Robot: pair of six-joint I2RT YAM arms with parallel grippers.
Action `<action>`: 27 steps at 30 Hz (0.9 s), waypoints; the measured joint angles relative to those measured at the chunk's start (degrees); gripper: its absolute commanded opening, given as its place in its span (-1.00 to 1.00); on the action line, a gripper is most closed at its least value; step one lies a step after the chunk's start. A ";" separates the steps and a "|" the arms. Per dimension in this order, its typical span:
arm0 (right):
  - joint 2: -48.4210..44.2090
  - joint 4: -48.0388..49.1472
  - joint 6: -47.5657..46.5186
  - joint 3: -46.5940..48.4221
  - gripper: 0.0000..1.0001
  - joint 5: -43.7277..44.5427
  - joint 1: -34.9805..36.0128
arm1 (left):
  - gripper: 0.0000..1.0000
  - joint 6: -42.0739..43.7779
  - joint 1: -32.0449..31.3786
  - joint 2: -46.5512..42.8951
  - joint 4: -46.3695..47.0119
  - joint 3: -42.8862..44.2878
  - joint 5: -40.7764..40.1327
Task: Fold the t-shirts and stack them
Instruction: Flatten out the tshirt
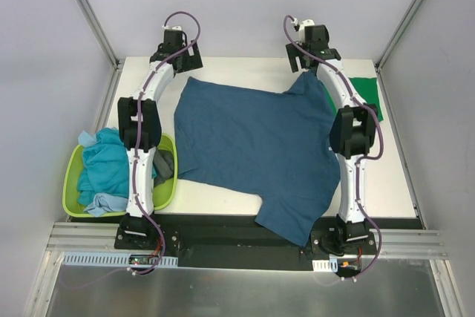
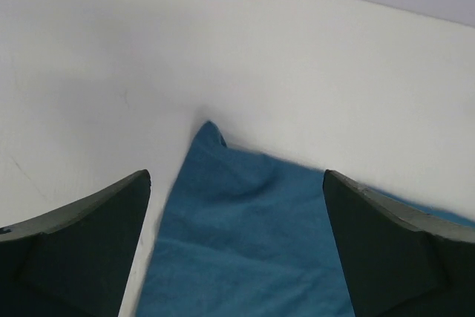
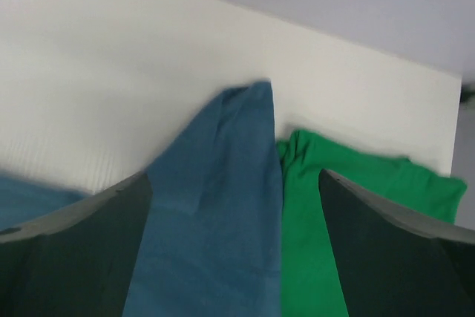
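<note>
A dark teal-blue t-shirt (image 1: 252,146) lies spread flat on the white table (image 1: 223,68), its near right part hanging over the front edge. My left gripper (image 1: 180,56) hovers at the shirt's far left corner (image 2: 237,243), jaws wide apart and holding nothing. My right gripper (image 1: 312,53) is open over the far right corner (image 3: 215,220), also holding nothing. A bright green t-shirt (image 1: 365,94) lies at the table's far right, touching the blue one (image 3: 304,213). Light turquoise t-shirts (image 1: 107,168) and a dark grey one (image 1: 165,162) are heaped at the left.
A lime-green plastic basket (image 1: 74,176) at the table's left edge holds the heaped shirts. Grey walls and metal frame posts close in the far side and both flanks. Bare white table shows along the far edge and at the near right.
</note>
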 measured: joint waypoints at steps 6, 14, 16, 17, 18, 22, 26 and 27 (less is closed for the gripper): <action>-22.25 -2.51 13.49 -27.36 0.93 0.76 -0.81 | 0.98 -0.98 -0.76 -12.68 -0.37 -13.03 6.54; -53.83 -1.90 32.50 -64.67 0.93 -14.64 -15.74 | 0.98 -2.82 -7.08 -34.18 2.38 -38.69 18.45; -53.53 -1.73 34.23 -69.29 0.93 -17.35 -17.90 | 0.98 -2.86 -8.90 -35.01 3.61 -44.28 19.69; -52.35 -1.62 34.82 -71.43 0.93 -19.19 -18.73 | 0.98 -2.93 -9.92 -34.97 3.78 -46.10 19.93; -51.30 -1.46 35.04 -72.37 0.93 -20.20 -19.28 | 0.98 -3.15 -10.45 -34.69 4.11 -48.24 20.35; -44.81 -0.22 34.71 -71.30 0.93 -24.96 -20.74 | 0.98 -3.78 -10.47 -32.59 4.24 -53.64 21.57; -37.11 0.52 33.55 -65.90 0.86 -27.32 -21.03 | 0.98 -3.85 -10.23 -31.15 4.90 -55.19 21.38; -35.26 0.66 33.20 -64.52 0.84 -27.47 -21.03 | 0.98 -3.85 -10.12 -31.06 5.11 -55.49 21.18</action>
